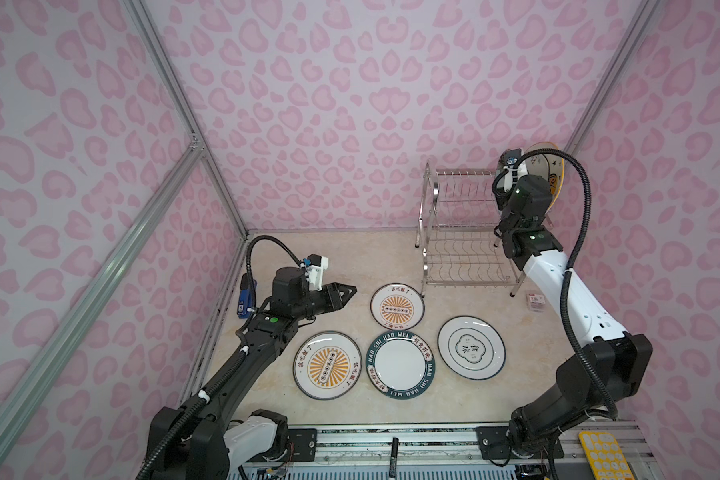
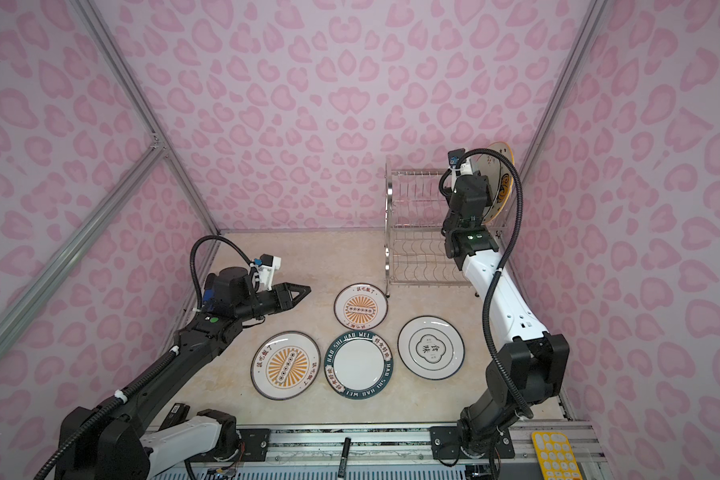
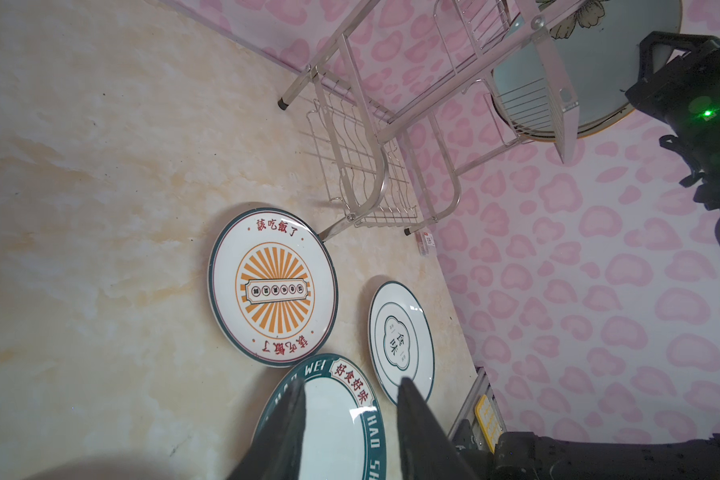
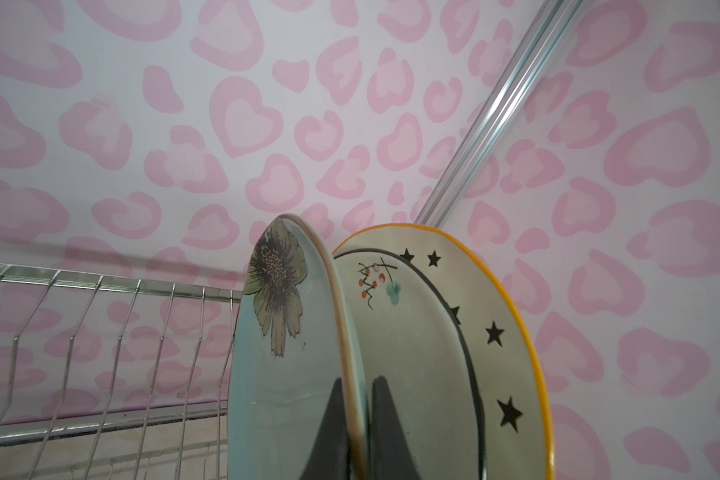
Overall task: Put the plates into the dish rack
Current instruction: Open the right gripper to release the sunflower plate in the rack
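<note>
Pinching the pale blue flower plate (image 4: pixel 283 374) upright in the upper tier of the dish rack (image 1: pixel 462 232) with right fingers (image 4: pixel 329 436), left fingers (image 3: pixel 283 436) spread empty near four plates (image 1: pixel 400 365) flat on the bench (image 1: pixel 316 257).

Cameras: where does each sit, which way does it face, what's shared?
Top views: high in front, looking down at the table; left arm, right arm show.
Left wrist: faces the dish rack across the table; left fingers show, open.
Right wrist: faces the wall above the rack; right fingers pinch the pale blue flower plate.
Shared: dark-teal lettered plate, top and left wrist.
</note>
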`<state>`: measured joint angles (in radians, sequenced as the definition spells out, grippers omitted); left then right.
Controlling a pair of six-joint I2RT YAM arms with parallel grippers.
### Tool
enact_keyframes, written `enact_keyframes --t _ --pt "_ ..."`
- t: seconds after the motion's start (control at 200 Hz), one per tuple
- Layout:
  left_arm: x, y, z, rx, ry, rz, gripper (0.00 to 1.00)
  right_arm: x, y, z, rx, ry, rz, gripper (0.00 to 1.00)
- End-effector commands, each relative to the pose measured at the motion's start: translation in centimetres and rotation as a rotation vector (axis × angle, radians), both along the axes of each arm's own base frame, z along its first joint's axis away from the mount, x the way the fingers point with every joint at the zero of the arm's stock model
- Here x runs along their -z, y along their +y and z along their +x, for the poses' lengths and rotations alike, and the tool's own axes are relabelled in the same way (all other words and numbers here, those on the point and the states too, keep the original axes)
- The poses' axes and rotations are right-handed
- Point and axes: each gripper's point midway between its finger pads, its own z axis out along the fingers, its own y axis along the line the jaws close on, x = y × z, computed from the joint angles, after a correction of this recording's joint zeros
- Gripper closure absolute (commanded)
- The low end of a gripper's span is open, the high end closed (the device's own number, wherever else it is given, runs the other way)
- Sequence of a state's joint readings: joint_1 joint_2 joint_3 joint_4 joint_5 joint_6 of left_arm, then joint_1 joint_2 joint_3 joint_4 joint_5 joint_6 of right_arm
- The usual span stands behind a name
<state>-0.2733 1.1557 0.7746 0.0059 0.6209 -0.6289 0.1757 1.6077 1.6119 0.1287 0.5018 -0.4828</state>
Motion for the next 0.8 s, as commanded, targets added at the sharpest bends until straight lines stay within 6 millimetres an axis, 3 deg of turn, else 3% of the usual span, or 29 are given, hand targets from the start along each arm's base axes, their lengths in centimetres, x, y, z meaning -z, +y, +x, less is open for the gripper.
enact_keyframes --t 0.0,0.47,0.795 --pt "-1.0 -0.1 0.4 0.006 -0.039 -0.003 0.60 -2.2 0.0 -0.2 0.012 -0.106 0.012 1.00" --pt "-1.2 -0.2 0.5 0.011 -0.039 -0.001 0.60 -0.6 -0.3 0.3 0.042 -0.032 0.055 1.00" --pt "-1.4 -0.1 0.3 0.010 -0.042 0.001 0.61 -0.3 -0.4 0.1 0.049 -0.016 0.065 0.55"
